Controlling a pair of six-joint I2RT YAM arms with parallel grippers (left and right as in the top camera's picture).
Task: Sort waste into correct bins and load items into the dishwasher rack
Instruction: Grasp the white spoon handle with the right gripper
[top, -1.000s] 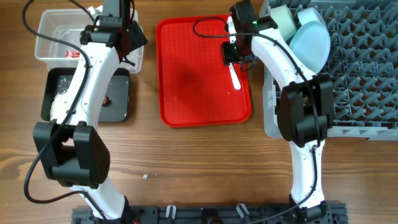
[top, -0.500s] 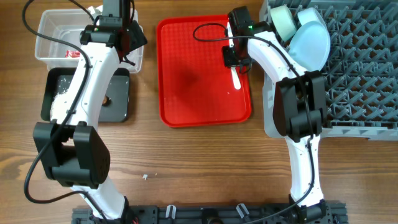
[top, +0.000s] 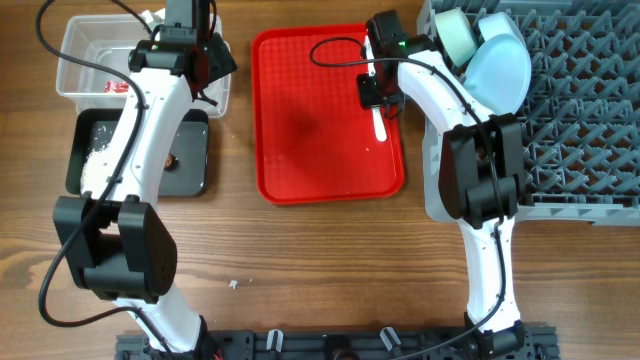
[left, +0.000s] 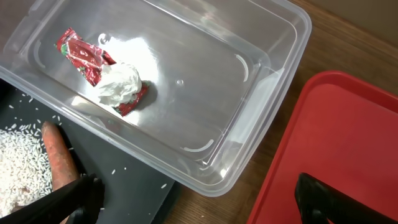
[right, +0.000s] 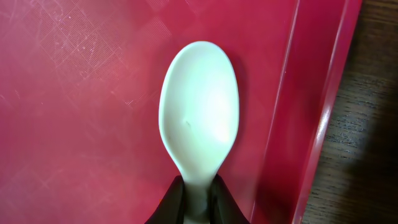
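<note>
A white plastic spoon (right: 199, 118) lies near the right rim of the red serving tray (top: 310, 120). My right gripper (right: 199, 204) is shut on the spoon's neck; in the overhead view the right gripper (top: 378, 100) covers the bowl and the spoon's handle (top: 379, 128) pokes out. My left gripper (top: 212, 68) hangs open over the right end of the clear tub (left: 249, 37), fingers wide apart and holding nothing. In the tub lies the red-and-white wrapper (left: 102, 71). The black tray (top: 195, 150) holds rice crumbs (left: 18, 165), a carrot piece (left: 59, 162) and a brown lump (top: 172, 160).
The grey dishwasher rack (top: 590, 110) stands at the right, with a pale-blue plate (top: 500, 65) and a teal bowl (top: 455, 35) propped at its left end. Bare wooden table (right: 367, 124) shows between the red tray and the rack.
My right gripper's fingers have closed onto the spoon's neck, and the right arm shifted slightly left early on. The left arm has not moved.
</note>
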